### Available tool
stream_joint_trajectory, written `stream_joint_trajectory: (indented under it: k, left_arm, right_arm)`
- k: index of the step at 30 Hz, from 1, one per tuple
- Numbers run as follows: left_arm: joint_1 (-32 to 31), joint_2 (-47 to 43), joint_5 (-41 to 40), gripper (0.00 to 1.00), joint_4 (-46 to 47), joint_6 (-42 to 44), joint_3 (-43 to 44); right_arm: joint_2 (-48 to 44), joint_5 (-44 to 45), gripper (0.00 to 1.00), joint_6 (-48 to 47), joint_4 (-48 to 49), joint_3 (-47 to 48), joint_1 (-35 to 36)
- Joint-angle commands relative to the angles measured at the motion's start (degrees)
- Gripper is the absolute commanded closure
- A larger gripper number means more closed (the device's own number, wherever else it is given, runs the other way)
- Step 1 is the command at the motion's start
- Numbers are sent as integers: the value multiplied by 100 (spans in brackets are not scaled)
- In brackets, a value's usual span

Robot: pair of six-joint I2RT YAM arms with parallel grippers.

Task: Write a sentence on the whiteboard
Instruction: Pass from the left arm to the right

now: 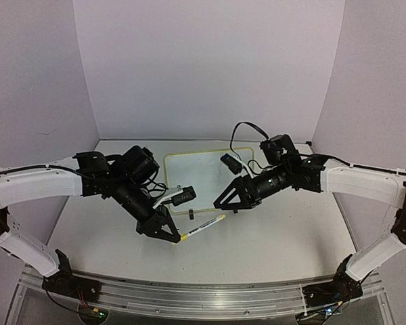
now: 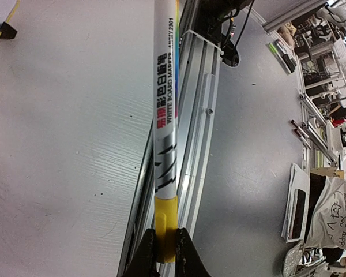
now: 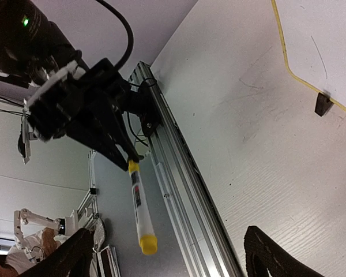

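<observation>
The whiteboard (image 1: 203,176) lies flat at the back middle of the table, with a pale-yellow rim and a black clip foot (image 3: 323,104). I cannot make out the sentence on it; only one faint thin stroke (image 3: 318,55) shows. My left gripper (image 1: 178,237) hovers in front of the board, shut on the yellow end of a white marker (image 2: 165,115). The marker (image 1: 204,227) points toward the right arm, and its far end carries a yellow cap (image 3: 147,243). My right gripper (image 1: 226,207) stands open just right of that end, with nothing between its fingers (image 3: 277,257).
An aluminium rail (image 1: 189,294) runs along the table's near edge, behind the marker in the left wrist view. Purple walls close the back and both sides. Beyond the rail, papers and pens (image 2: 303,202) lie on the floor.
</observation>
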Motion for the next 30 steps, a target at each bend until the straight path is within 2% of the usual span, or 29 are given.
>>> stream_joint_trajectory:
  k: [1,12,30]
  left_arm:
    - [-142,148,397,100,419,160,262]
    - [-153,288,612,100,400,229,399]
    - [-151,762,766,100,5,504,870]
  right_arm:
    - [134,-576,18,119,600,99,307]
    - [180,-673,31,81,614,-37,873]
    - [474,-699,49,-17,614,10,1047]
